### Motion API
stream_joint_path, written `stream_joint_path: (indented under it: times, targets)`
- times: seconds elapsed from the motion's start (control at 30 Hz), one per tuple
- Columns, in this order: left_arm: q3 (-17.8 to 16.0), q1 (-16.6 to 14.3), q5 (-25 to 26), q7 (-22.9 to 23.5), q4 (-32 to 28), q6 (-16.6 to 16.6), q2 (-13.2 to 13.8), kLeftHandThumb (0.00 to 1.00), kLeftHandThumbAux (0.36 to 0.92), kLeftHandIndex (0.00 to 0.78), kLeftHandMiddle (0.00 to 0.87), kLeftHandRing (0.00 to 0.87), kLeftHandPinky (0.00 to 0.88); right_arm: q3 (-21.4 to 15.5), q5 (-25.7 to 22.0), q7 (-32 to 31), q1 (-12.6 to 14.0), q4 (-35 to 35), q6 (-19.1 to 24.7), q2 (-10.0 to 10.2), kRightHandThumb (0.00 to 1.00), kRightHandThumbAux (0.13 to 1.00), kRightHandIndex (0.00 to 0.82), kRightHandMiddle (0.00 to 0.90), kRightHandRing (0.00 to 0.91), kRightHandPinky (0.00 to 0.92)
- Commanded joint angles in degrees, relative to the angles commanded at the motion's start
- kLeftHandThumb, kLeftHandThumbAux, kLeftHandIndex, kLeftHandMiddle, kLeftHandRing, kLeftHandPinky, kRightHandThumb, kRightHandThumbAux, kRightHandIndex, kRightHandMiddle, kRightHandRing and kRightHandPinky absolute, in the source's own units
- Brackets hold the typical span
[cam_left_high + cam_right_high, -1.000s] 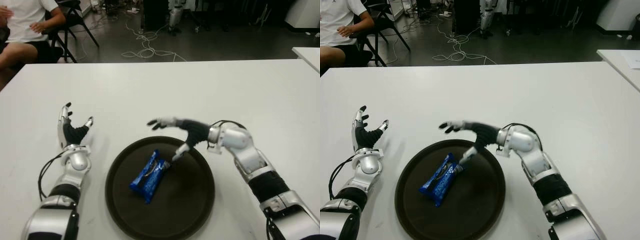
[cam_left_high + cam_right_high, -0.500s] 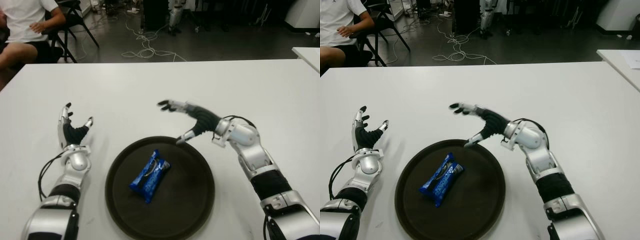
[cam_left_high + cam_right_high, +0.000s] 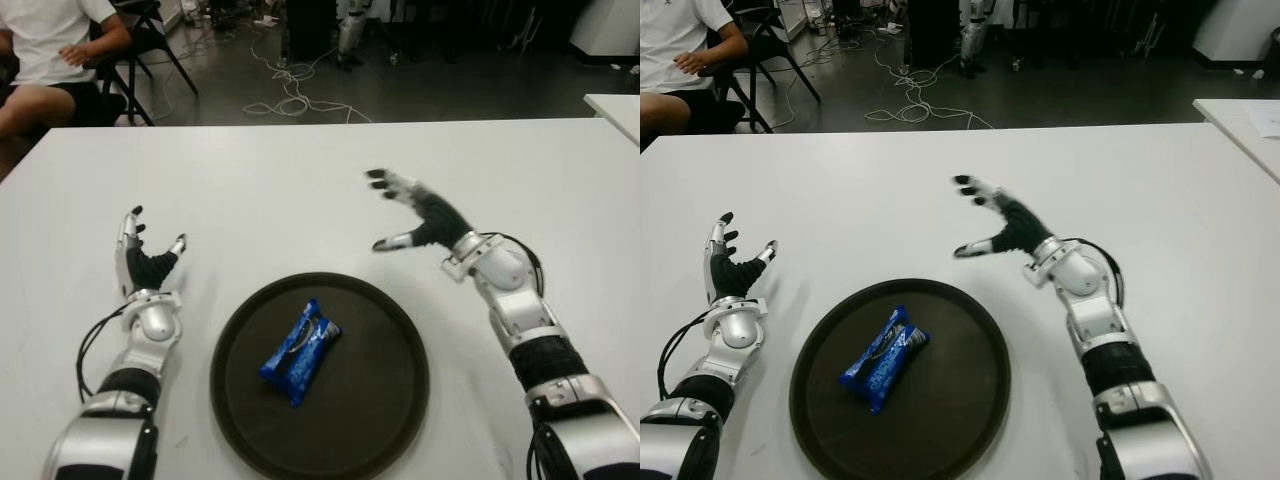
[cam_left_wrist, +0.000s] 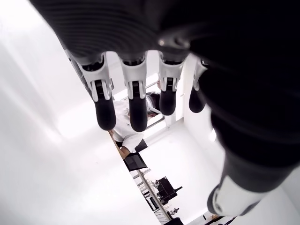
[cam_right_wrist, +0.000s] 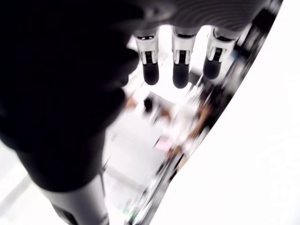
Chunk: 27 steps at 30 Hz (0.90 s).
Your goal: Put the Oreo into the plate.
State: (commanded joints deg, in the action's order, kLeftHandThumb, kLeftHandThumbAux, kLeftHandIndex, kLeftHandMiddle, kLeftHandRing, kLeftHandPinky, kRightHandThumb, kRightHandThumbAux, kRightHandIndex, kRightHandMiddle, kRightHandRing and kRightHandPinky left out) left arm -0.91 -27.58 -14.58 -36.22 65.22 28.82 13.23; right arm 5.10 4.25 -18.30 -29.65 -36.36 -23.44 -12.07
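Your Oreo pack (image 3: 299,350) lay flat inside the dark round plate (image 3: 390,400), a little left of its middle, near the front edge of the tabletop (image 3: 300,190). Nothing touched it.

Your right hand (image 3: 425,218) hung above the tabletop beyond the plate's far right rim, fingers spread and holding nothing. Your left hand (image 3: 147,265) showed to the left of the plate, palm turned inward, fingers loosely open, also with nothing in it.

The pack looked light and thin, a glossy wrapper that would likely crinkle and slide, with brittle biscuits inside. If you had needed to take it again, a gentle pinch across its narrow width near the middle would have suited it.
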Motion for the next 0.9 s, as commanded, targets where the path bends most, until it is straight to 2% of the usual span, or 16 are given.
stream_joint_path:
  times: [0.07,0.17,0.27,0.37,0.5,0.6,0.9]
  targets:
    - [0.1,0.0,-0.1,-0.1,0.0,-0.1,0.0,0.294,0.764,0.109,0.114,0.129,0.166,-0.3,1.2,2.8,-0.7,-1.8,-0.1,0.0,0.0,0.868,0.119,0.122,0.098,0.077]
    - [0.2,0.1,-0.4,-0.5,-0.1,-0.3,0.0,0.297,0.766,0.108,0.118,0.135,0.171,-1.4,3.7,11.7,-3.5,-9.7,-1.0,1.0,0.0,0.871,0.1,0.098,0.074,0.058]
    - [0.3,0.1,-0.4,-0.7,-0.2,-0.3,-0.1,0.304,0.772,0.111,0.128,0.147,0.19,-2.1,4.4,16.7,-4.6,-13.9,-2.1,1.7,0.0,0.865,0.102,0.082,0.056,0.046]
    - [0.3,0.0,-0.4,-0.7,-0.2,-0.3,-0.1,0.311,0.776,0.114,0.138,0.161,0.212,-2.4,4.7,19.1,-5.5,-16.1,-3.0,2.0,0.0,0.846,0.119,0.084,0.056,0.053]
    - [0.2,0.0,-0.3,-0.8,-0.2,-0.4,-0.1,0.336,0.778,0.116,0.139,0.161,0.204,-4.1,5.3,28.1,-8.1,-22.0,-1.4,2.3,0.0,0.803,0.188,0.123,0.106,0.115]
    - [0.1,-0.1,-0.1,-0.6,-0.1,-0.5,-0.1,0.346,0.774,0.118,0.136,0.153,0.191,-3.9,6.0,30.7,-9.1,-24.9,-1.5,2.0,0.0,0.797,0.262,0.151,0.134,0.138]
    - [-0.1,0.0,0.2,-0.1,0.1,-0.4,-0.1,0.32,0.77,0.118,0.124,0.152,0.226,-3.4,7.7,35.1,-10.7,-29.8,0.0,1.5,0.0,0.746,0.285,0.204,0.199,0.212]
